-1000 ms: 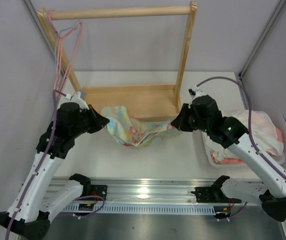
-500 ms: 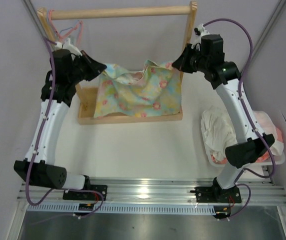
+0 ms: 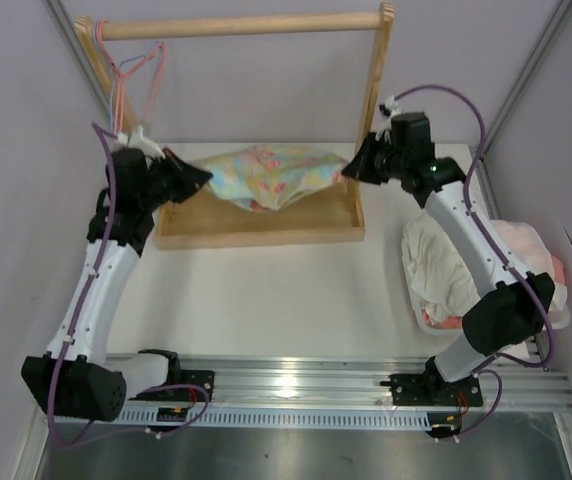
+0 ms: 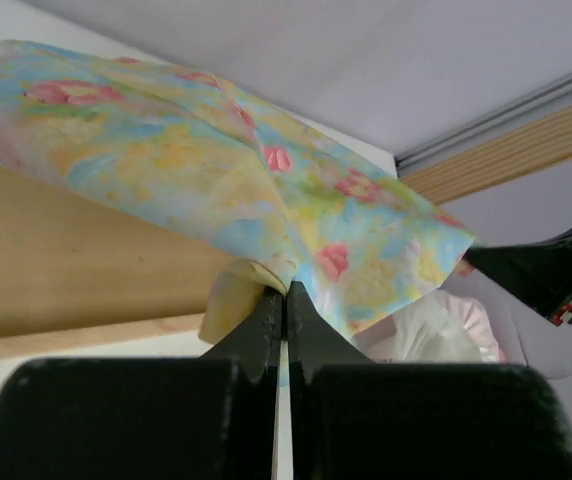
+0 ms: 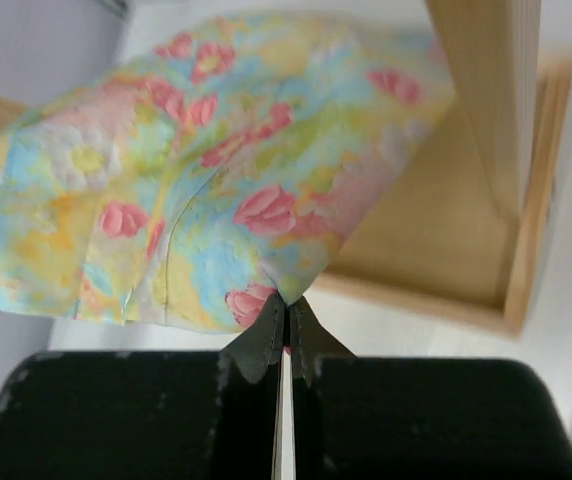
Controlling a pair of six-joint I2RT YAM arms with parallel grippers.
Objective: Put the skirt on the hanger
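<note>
Floral skirt (image 3: 266, 175) stretched taut midair; pink hanger (image 3: 156, 75) hangs apart

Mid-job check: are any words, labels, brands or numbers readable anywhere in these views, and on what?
No readable text in any view.
The skirt carries only a pink flower print, no lettering.
The wooden rack and the clothes heap show no marks that can be read.

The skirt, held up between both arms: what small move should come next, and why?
Probably lay the skirt flat on the table: both jaws are shut on its opposite edges above the rack's base, and the pink hanger hangs on the rail, so neither arm is free.
</note>
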